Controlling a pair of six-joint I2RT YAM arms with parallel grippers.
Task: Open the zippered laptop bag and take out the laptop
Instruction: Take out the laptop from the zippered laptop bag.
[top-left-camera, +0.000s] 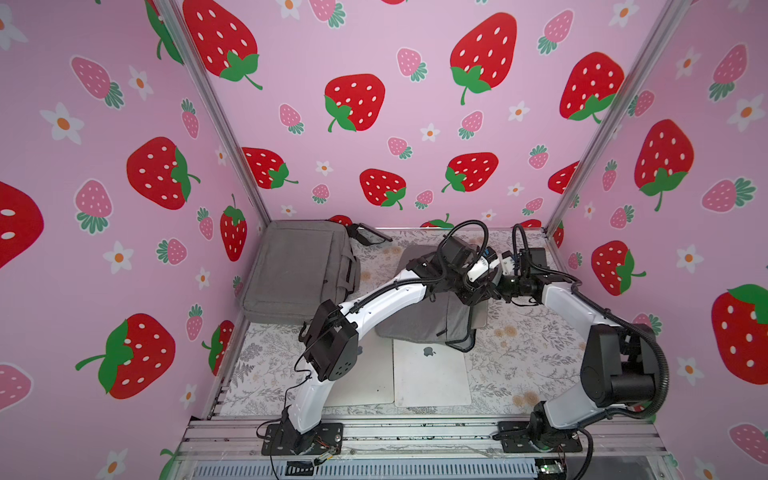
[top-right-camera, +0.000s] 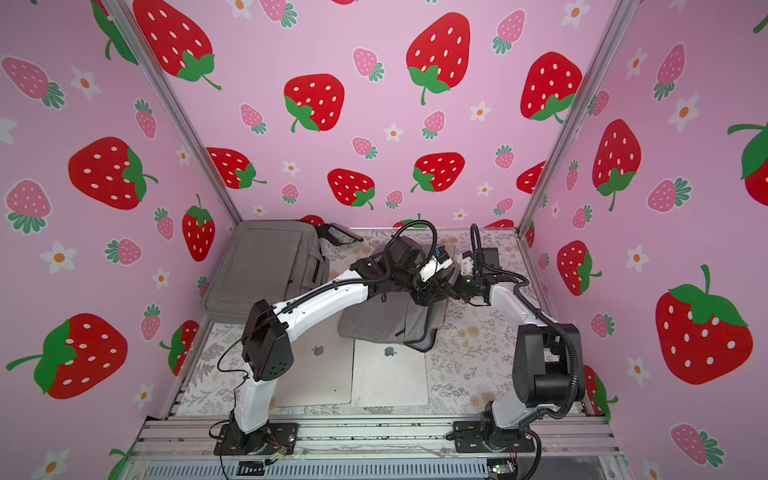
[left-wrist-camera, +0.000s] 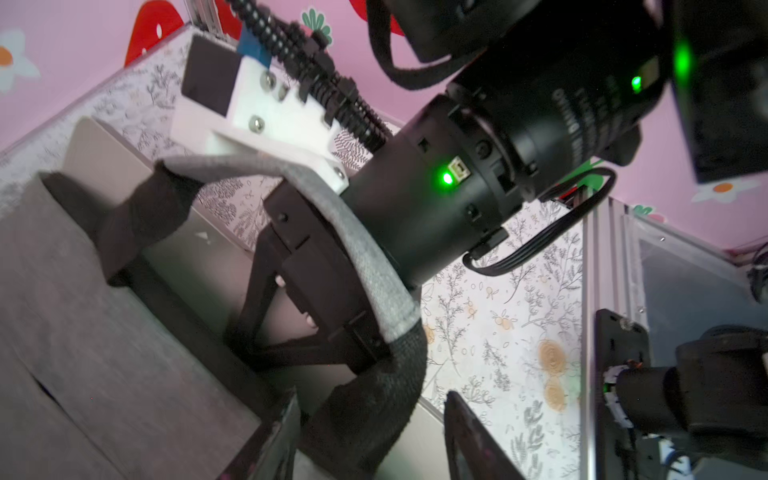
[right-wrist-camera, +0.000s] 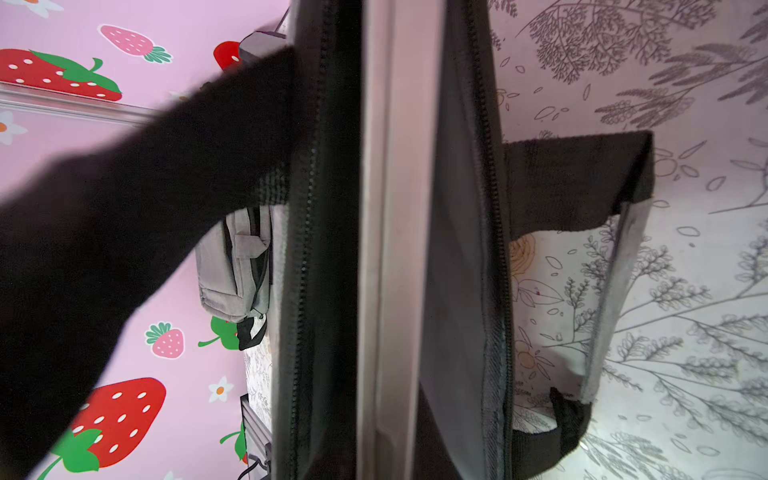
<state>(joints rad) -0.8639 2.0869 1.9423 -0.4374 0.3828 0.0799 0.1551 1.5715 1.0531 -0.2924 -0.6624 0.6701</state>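
In both top views the grey laptop bag (top-left-camera: 419, 316) (top-right-camera: 382, 320) lies mid-table, with both grippers at its right edge. The right wrist view looks into its unzipped mouth: the silver laptop (right-wrist-camera: 395, 249) stands edge-on between the two zipper rows. My right gripper (left-wrist-camera: 249, 336) reaches into that mouth, shut on the laptop (left-wrist-camera: 195, 266). The bag's grey handle strap (left-wrist-camera: 361, 249) drapes over the right gripper. The strap's black end passes between the fingers (left-wrist-camera: 469, 440) of my left gripper (left-wrist-camera: 374, 399), which stand open, the far finger clear of it.
A second grey bag (top-left-camera: 299, 270) lies at the back left against the wall. Two silver laptops (top-left-camera: 432, 374) (top-left-camera: 365, 374) lie side by side at the front, the left one partly under my left arm. Aluminium frame posts (left-wrist-camera: 590, 332) bound the floral table.
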